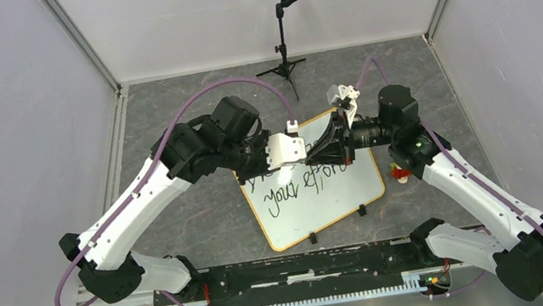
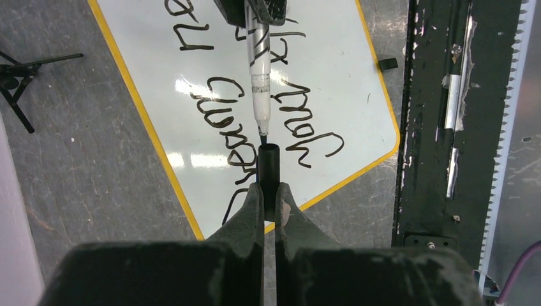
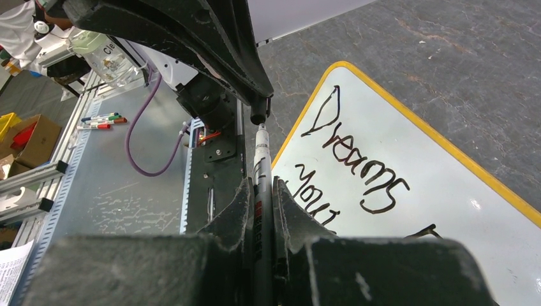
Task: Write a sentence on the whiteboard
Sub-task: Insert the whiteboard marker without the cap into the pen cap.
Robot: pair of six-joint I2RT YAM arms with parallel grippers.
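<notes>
Black sentence (image 3: 357, 167) fills the whiteboard (image 1: 338, 201) on the table (image 1: 204, 212); above it, left gripper (image 2: 270, 194) is pinched tight on a cap (image 2: 270, 164), right gripper (image 3: 260, 191) clamps the marker (image 3: 262, 150) (tip at the cap's mouth).

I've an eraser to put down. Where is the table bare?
Bare tabletop lies between the whiteboard's left edge and the left arm, and at the far right corner. Crowded: the board's far end, where marker and cap meet; a toy by its right edge.
</notes>
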